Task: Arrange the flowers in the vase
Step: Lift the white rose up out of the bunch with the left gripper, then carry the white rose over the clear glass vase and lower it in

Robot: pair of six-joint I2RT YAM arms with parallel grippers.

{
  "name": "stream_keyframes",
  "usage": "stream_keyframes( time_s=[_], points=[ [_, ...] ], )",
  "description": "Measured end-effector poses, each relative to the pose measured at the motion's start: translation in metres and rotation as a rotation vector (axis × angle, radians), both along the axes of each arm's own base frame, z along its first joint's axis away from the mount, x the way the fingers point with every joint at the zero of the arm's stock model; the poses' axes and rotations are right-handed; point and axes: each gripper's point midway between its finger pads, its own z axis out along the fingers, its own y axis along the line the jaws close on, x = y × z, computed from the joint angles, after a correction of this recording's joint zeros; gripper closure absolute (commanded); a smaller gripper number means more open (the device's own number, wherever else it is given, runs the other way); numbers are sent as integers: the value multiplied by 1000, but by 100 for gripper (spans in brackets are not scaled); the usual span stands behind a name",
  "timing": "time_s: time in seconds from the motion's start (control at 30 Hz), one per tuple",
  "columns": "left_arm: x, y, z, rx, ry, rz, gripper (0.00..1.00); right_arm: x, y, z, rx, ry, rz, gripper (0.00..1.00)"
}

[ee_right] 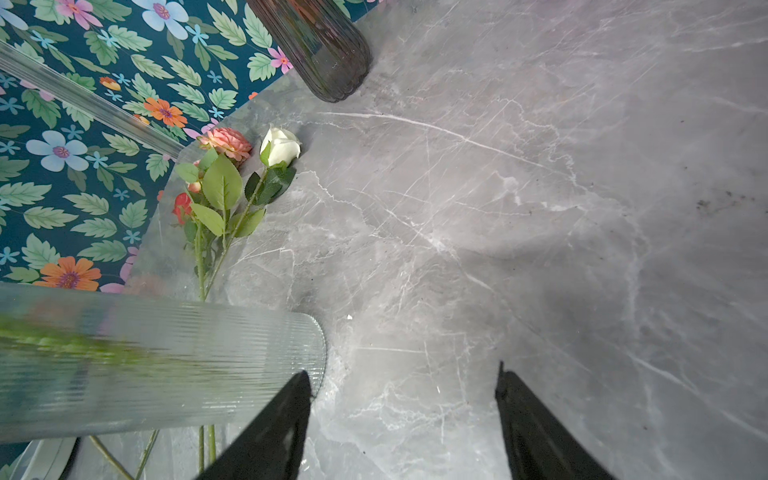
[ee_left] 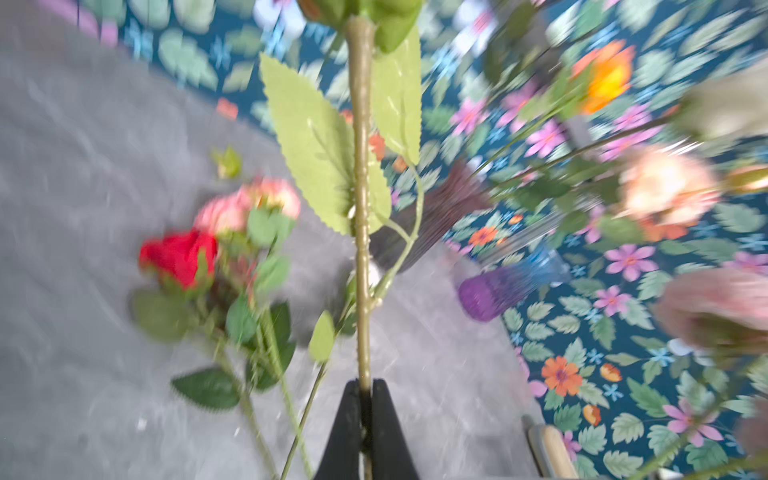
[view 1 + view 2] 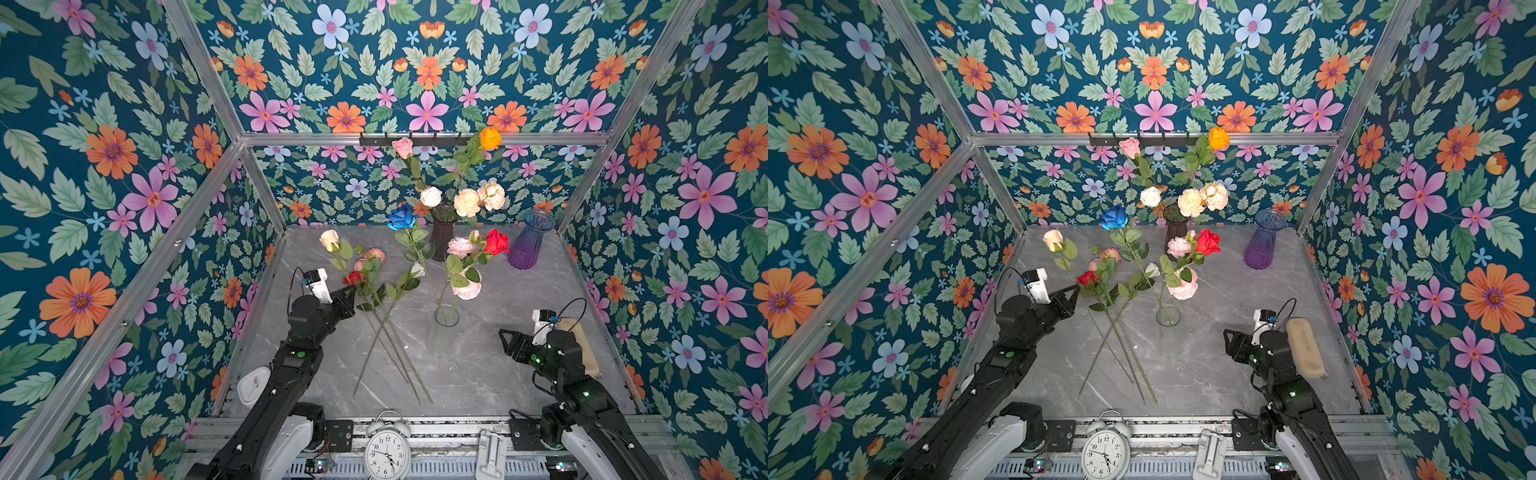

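ok so the left fingers (image 2: pixel 347 432) are clamping shut on a green stem (image 2: pixel 361 249), gripping it just below the leaves. The wrist cam is smearing everything else pretty badly. Going by a top view, the stem is looking like it belongs to the cream rose (image 3: pixel 330 240), which is sitting over the far left part of the bench (image 3: pixel 482 382) with its head pointing toward the back wall. It's actually off the surface.

A red rose (image 3: pixel 353 277), a pink peony (image 3: pixel 375 254) and a white rosebud (image 3: pixel 417 270) are lying flat right beside those fingers, with their long stems crossing each other toward the front edge.

The clear ribbed vase (image 3: pixel 444 332) is standing mid-bench, already holding a blue rose (image 3: pixel 401 217), a second red rose (image 3: pixel 496 242) and some pale pink peonies (image 3: pixel 461 246). Behind it the dark vase (image 3: pixel 442 239) is carrying cream and white blooms plus a pink rose (image 3: pixel 403 147) and an orange rose (image 3: pixel 490 138). The purple vase (image 3: pixel 530 245) is standing off to its right.

The right fingers (image 1: pixel 282 424) are spread wide and holding nothing, hanging low near the clear vase's base without touching it
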Motion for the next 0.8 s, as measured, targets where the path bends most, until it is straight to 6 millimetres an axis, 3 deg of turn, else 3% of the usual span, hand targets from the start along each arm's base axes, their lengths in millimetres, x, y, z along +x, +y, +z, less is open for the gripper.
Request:
stream_keyframes(
  time_s=[0.23, 0.4, 0.53, 0.7, 0.8],
  points=[
    [-13, 0, 53, -30, -209, -19, 100, 0, 0, 0, 0, 1, 0, 28],
    [-26, -10, 102, -87, -413, -96, 100, 0, 0, -2, -2, 8, 0, 28],
    [-32, -27, 163, -132, -574, -204, 100, 0, 0, -2, -2, 8, 0, 28],
    [-63, -53, 249, -165, -813, -355, 100, 0, -1, -2, -4, 7, -4, 28],
    [-82, -75, 280, -178, -905, -459, 100, 1, -1, -4, -8, 18, -6, 28]
  ],
)
